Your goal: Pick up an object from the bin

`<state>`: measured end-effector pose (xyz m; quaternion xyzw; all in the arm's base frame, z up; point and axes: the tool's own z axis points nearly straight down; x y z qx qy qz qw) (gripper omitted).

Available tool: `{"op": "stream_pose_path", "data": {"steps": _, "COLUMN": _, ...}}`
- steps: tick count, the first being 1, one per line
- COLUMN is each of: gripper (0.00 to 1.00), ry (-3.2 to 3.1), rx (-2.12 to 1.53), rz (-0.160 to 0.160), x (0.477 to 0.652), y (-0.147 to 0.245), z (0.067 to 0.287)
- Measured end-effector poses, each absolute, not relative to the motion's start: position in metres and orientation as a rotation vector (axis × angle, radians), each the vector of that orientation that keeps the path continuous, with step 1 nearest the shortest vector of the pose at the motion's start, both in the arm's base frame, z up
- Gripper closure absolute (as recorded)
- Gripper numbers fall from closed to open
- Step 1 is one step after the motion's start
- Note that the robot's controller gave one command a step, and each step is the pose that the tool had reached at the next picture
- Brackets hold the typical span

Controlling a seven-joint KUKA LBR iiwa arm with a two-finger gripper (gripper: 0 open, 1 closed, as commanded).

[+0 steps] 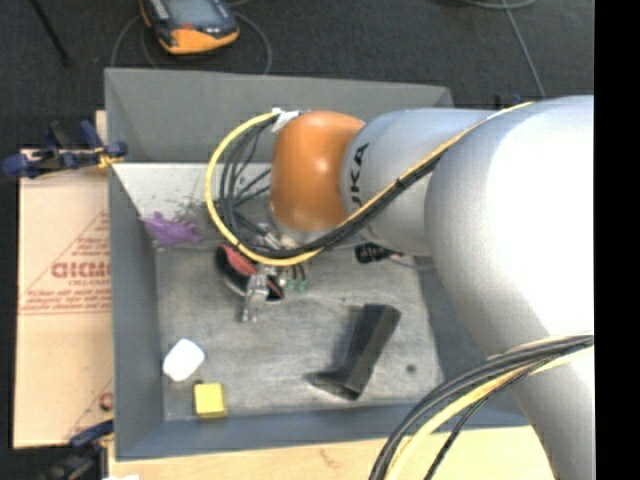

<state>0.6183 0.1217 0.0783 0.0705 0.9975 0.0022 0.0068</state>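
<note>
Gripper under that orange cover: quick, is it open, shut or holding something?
Gripper: cannot be told from this view. It hangs low over the middle of the bin.

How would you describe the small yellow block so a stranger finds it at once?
In the grey bin, find the lower left corner. Two things lie there: the yellow block sits nearest the corner, square and flat-sided; its white neighbour is rounded.
</note>
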Motion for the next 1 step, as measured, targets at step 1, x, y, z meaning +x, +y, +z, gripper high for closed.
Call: {"op": "stream_pose_path", "data": {"steps": 1, "gripper": 1.0, "ry": 3.142, "rx": 0.156, "rz": -0.004, "x": 0.609, "y": 0.1245, "z": 0.1177}}
